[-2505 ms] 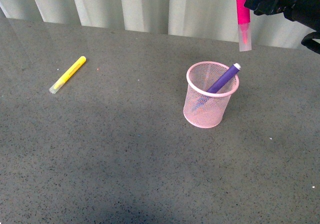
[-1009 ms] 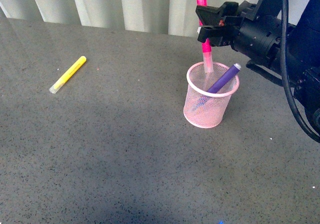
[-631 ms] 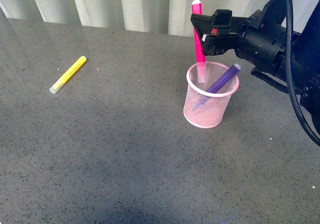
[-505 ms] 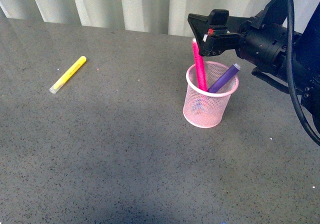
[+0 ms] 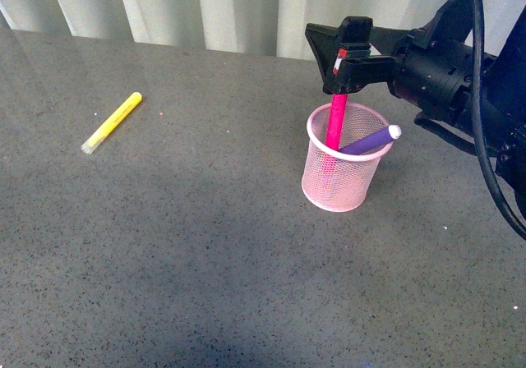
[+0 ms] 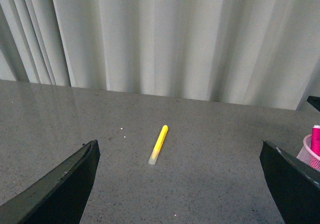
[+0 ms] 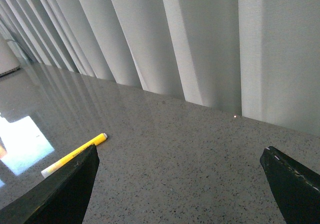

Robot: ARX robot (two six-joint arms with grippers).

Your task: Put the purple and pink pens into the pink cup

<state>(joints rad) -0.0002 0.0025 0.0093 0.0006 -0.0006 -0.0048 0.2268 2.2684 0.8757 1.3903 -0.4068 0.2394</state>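
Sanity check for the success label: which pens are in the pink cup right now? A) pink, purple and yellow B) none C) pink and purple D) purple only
C: the pink pen and purple pen both stand in the pink cup; the yellow marker lies on the table away from it.

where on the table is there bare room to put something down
The widest bare patch of table is the near half, in front of the yellow marker and pink cup. The stretch between marker and cup is also clear. It is crowded at the cup, where the right gripper hangs over the pink pen and purple pen.
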